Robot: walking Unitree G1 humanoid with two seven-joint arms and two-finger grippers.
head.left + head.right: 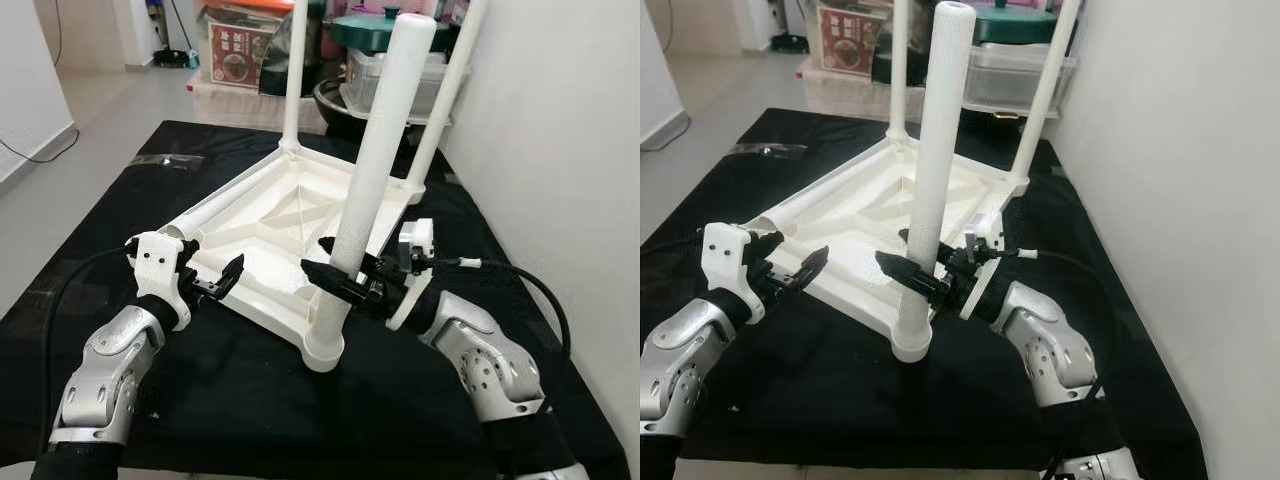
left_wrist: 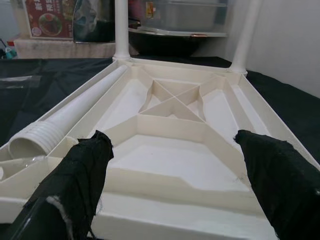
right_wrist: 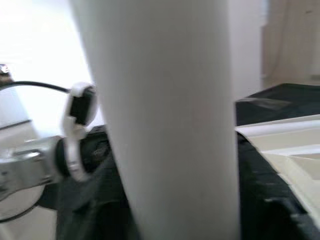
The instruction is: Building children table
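Observation:
A white plastic table top (image 1: 285, 215) lies upside down on a black cloth. Two white legs (image 1: 293, 80) (image 1: 445, 100) stand in its far corners. A third leg (image 1: 385, 130) stands in the near corner socket (image 1: 325, 345), slightly tilted, and my right gripper (image 1: 328, 262) is shut on it low down. In the right wrist view this leg (image 3: 165, 115) is very close. A loose fourth leg (image 2: 65, 117) lies along the left inner edge of the top. My left gripper (image 2: 172, 140) is open at the near left rim, with its fingers (image 2: 85, 170) spread over the frame.
The black cloth (image 1: 240, 400) covers the work surface, with grey floor (image 1: 90, 130) to the left. A white wall (image 1: 560, 140) runs close on the right. Storage boxes (image 1: 240, 50) and a green-lidded pot (image 1: 375, 30) stand behind the table top. Cables (image 1: 520, 275) trail from both wrists.

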